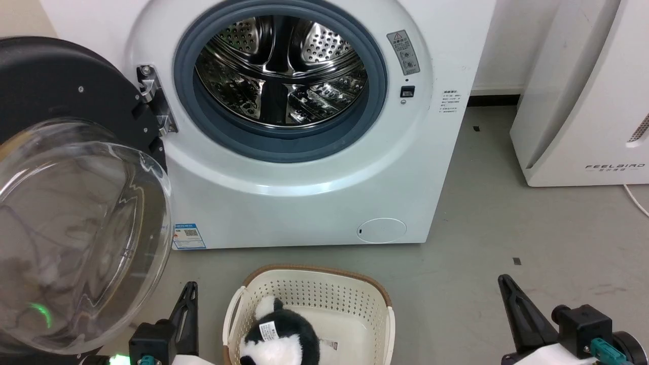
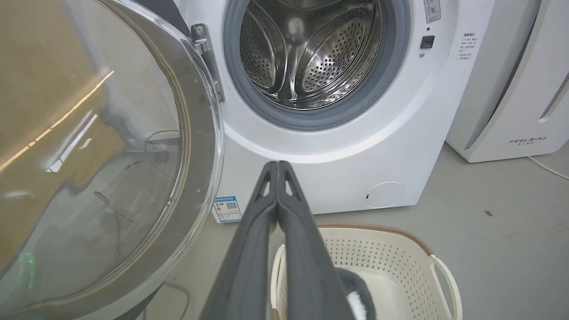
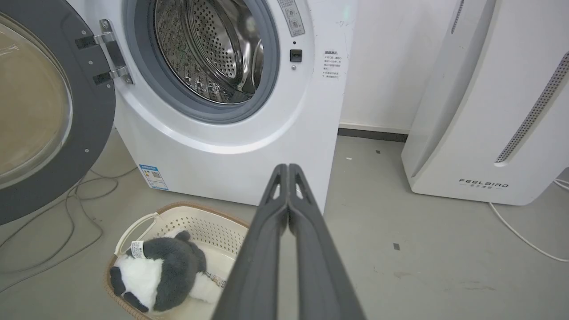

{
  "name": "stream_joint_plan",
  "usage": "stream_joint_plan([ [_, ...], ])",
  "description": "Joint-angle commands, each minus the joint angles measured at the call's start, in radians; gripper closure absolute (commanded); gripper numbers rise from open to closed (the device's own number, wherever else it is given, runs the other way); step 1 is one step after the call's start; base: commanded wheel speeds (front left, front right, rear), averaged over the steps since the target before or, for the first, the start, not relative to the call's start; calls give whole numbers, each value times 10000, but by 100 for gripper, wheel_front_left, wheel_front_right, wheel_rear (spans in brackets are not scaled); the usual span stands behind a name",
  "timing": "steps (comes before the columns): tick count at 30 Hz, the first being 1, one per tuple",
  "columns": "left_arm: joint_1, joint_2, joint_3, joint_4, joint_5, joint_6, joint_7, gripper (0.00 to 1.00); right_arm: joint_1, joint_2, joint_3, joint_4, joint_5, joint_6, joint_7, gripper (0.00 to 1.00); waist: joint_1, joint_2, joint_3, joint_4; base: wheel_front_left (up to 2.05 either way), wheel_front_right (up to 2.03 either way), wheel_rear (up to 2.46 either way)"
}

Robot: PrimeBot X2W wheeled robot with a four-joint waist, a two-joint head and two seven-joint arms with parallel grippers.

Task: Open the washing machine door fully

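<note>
Both clenched on nothing, my left end effector (image 2: 278, 165) and right end effector (image 3: 288, 166) sit apart from the washing machine door (image 1: 61, 76), swung wide left of the washing machine (image 1: 304, 203); I judge shoving further could strain the hinge (image 1: 152, 99)

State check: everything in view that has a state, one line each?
washing machine door: open, swung out left on its hinge
drum: nothing visible inside
round flap: closed
basket: holds a panda plush
left gripper: fingers shut, empty
right gripper: fingers shut, empty
</note>
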Motion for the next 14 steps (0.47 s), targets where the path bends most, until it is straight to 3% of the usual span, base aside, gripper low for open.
stream_joint_plan([
  [1, -185, -56, 66, -35, 98, -64, 38, 100, -148, 12, -8, 36, -77, 3, 20, 100, 0, 0, 0, 2, 0, 0, 0],
  [14, -306, -211, 218, -94, 218, -210, 247, 100, -299, 15, -24, 114, -142, 3, 40, 100, 0, 0, 7, 35, 0, 0, 0],
])
